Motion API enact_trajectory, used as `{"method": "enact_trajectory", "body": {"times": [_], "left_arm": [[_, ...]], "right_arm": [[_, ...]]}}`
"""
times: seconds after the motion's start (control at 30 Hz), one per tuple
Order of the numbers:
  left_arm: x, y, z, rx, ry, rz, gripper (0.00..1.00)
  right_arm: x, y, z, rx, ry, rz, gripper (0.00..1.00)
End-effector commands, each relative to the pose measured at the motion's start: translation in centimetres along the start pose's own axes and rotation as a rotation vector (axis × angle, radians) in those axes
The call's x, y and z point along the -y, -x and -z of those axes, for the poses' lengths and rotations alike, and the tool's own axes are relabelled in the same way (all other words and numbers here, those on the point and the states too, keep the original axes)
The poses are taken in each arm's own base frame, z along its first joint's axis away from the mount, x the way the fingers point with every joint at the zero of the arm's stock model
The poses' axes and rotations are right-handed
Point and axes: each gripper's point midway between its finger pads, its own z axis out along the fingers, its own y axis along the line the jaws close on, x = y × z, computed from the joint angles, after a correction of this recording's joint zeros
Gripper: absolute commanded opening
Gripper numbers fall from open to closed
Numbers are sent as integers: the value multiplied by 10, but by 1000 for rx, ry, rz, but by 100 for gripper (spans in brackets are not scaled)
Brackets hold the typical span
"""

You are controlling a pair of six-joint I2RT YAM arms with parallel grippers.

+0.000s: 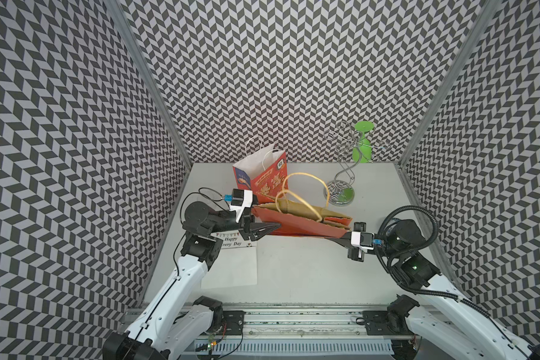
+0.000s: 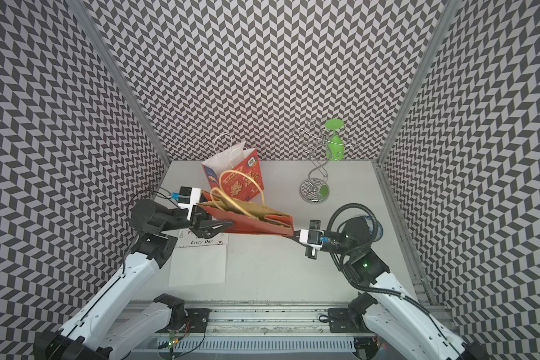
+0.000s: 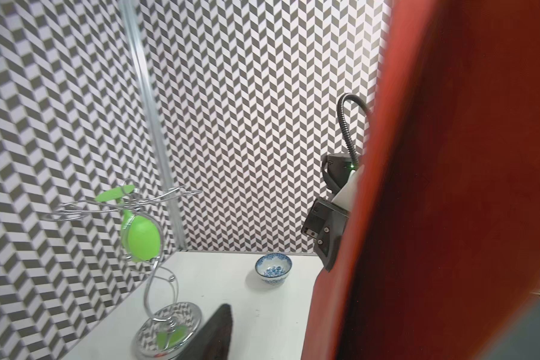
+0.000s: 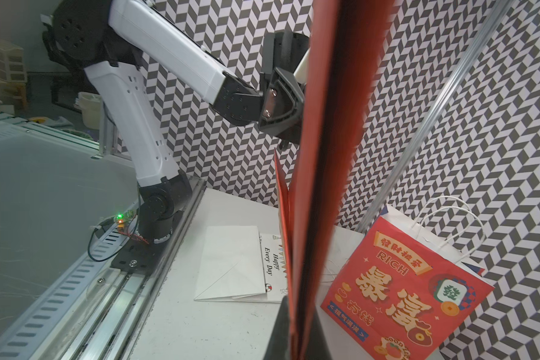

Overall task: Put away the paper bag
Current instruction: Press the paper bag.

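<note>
The red paper bag (image 1: 303,223) (image 2: 256,223) hangs folded flat above the table, its gold rope handles (image 1: 306,187) looping up. My right gripper (image 1: 334,238) (image 4: 296,336) is shut on the bag's right end, with both fingers pressed against the folded red paper (image 4: 325,124). My left gripper (image 1: 270,229) (image 2: 223,227) is at the bag's left end with its jaws apart. In the left wrist view one dark finger (image 3: 215,333) stands well clear of the red paper (image 3: 449,187), which hides the other finger.
A printed red and white bag (image 1: 262,174) (image 4: 402,286) stands at the back. A flat white "Happy Every Day" bag (image 1: 231,265) lies below the left gripper. A wire stand (image 1: 343,184) holds a green glass (image 1: 362,146) at the back right. A blue-patterned bowl (image 3: 273,268) sits near the right arm.
</note>
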Motion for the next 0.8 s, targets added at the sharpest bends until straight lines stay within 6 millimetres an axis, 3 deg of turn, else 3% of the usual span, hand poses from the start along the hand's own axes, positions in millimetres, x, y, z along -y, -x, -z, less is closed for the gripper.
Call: {"method": "enact_trajectory", "body": {"times": [0.0,0.07,0.17,0.37,0.6,0.77], "left_arm": [[2,32,13,6,96,-148,73],[1,28,21,-21,158,-209,75],[-5,-6,31,-107,217,-224,76],[-13,-66,38,-173,233,-119,77],[-5,-85,29,-138,83,-22,82],[27,-73,18,-96,-138,77,77]], "right_arm": [[16,13,7,-16,-105,50,0],[26,12,9,-42,-165,48,0],[37,12,11,-51,-223,46,0],[26,24,8,-25,-135,46,0],[-8,34,1,96,88,-46,0],[-3,26,-10,78,121,-167,0]]}}
